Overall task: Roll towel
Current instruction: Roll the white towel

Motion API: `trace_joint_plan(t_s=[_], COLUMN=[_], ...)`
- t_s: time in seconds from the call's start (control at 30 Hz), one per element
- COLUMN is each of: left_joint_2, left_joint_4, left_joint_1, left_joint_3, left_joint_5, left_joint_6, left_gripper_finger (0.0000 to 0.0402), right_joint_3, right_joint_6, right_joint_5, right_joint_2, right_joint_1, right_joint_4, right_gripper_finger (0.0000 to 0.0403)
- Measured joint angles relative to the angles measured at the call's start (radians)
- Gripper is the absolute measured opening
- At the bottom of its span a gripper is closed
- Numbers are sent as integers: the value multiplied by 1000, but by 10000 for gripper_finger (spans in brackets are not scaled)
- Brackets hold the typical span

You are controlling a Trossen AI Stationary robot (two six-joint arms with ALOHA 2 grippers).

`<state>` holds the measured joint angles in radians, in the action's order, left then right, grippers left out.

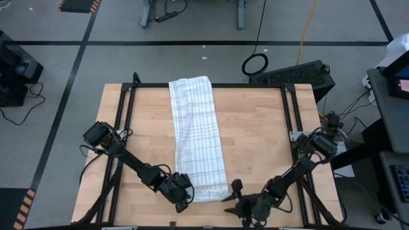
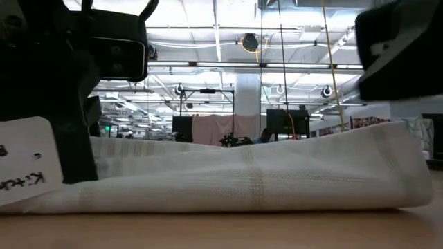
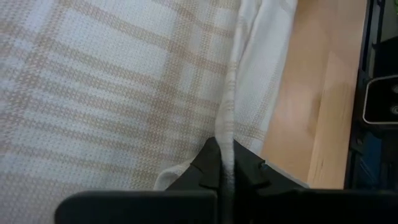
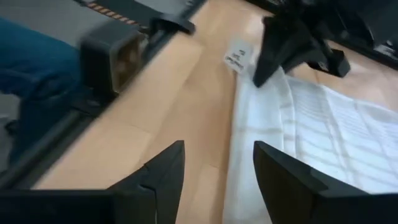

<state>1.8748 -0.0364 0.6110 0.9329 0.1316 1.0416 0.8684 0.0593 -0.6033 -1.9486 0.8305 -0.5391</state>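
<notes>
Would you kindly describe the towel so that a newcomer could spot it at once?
Start from the wooden table. Down its middle lies the towel, a long strip running from the far edge to the near one, where the left gripper pinches its corner. It is the only fabric there: white with faint check lines.

Woven matt cloth towel (image 1: 199,144) on smooth pale wooden table (image 1: 255,140).

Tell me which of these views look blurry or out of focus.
Right wrist view: motion-smeared, the open right end effector soft-edged. Low view: dark blurred shapes up close, the towel fairly sharp. Left wrist view: crisp weave. High view: even, sharp.
</notes>
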Motion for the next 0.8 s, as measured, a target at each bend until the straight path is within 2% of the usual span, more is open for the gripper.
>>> trace_joint_plan(t_s=[0.33,0.5,0.8], left_joint_2=[1,1,1], left_joint_4=[0,0,-5], left_joint_1=[6,6,7], left_joint_3=[0,0,-1], left_joint_5=[6,6,7], left_joint_6=[0,-1,-17], left_gripper_finger=[11,11,12], right_joint_3=[0,0,3], right_joint_6=[31,137,273], right_joint_5=[-58,31,67], right_joint_2=[-60,-63,-64], right_joint_1=[-47,-87,-123], right_joint_4=[-9,69,129], right_gripper_finger=[218,227,209])
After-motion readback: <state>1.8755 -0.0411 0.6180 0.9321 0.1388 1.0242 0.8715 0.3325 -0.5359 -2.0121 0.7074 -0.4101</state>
